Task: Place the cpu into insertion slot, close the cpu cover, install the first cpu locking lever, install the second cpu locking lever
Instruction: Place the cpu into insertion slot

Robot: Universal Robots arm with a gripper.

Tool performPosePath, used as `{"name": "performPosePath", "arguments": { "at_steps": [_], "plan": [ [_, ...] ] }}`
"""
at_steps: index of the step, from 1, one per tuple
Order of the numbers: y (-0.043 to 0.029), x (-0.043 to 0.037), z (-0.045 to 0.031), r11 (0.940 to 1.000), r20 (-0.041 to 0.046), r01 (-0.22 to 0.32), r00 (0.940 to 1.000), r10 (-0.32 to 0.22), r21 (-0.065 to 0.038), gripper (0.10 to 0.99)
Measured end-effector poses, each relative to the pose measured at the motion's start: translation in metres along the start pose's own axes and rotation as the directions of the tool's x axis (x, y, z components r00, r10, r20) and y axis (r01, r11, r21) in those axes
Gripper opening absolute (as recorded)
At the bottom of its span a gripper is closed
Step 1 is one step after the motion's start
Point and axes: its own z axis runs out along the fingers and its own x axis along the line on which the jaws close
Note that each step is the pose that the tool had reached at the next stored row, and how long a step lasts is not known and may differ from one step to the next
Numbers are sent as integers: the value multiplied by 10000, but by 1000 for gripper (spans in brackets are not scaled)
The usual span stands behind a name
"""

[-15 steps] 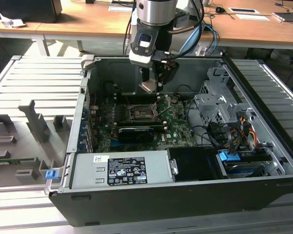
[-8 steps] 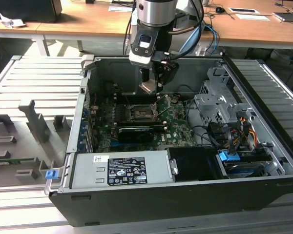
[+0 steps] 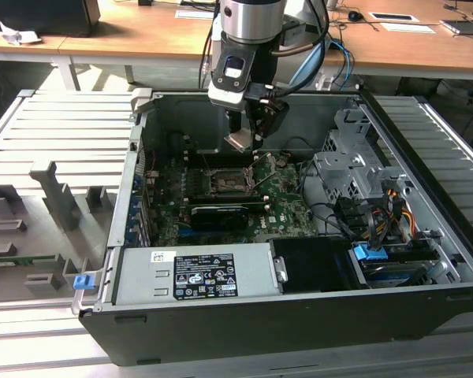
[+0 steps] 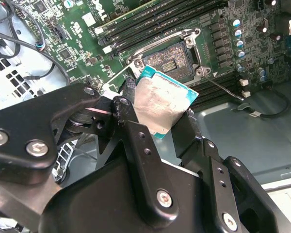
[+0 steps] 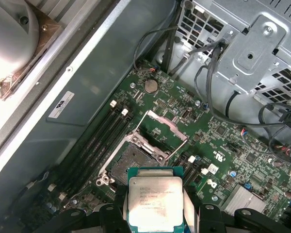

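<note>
Black fingers [image 4: 131, 126] of the tool [image 4: 156, 112] closest to the lens in both wrist views, with the cpu [image 4: 157, 102] between them. Hanging in the air over the motherboard [image 5: 218, 145], inside the open computer case [image 3: 299, 323], near the insertion slot [image 5: 132, 164] but not yet in it. Main hazard, by judgement: coming down tilted or off-centre and pressing a corner into the bare contacts of the slot, likely easy to bend. Cause: looks tilted rather than level in the exterior view, and gripped by thin edges only. Second hazard: sliding out of so narrow a hold and dropping onto the board or the memory slots [image 5: 99, 145] just beside the slot. Third: catching on the cpu cover [image 5: 166, 124], swung open beyond the slot, or on the thin locking lever [image 4: 223, 90] sticking out near it, with little room around. Wrong rotation also possible; notches too small to check. As for the tool: narrowed to the width of the chip, neither fully spread nor pressed together, pinching the cpu by two opposite edges, pale metal top towards the wrist cameras, touching nothing else.
</note>
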Motion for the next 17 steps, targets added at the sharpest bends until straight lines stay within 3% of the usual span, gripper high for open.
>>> {"name": "performPosePath", "arguments": {
  "at_steps": [6,9,17],
  "plan": [
    [-2,1,9,9998,15,-181,9998,181,-5,541],
    [-3,0,21,9967,72,-815,9966,816,-19,541],
    [-4,0,32,9863,144,-1646,9862,1647,-45,541]
  ]
}}
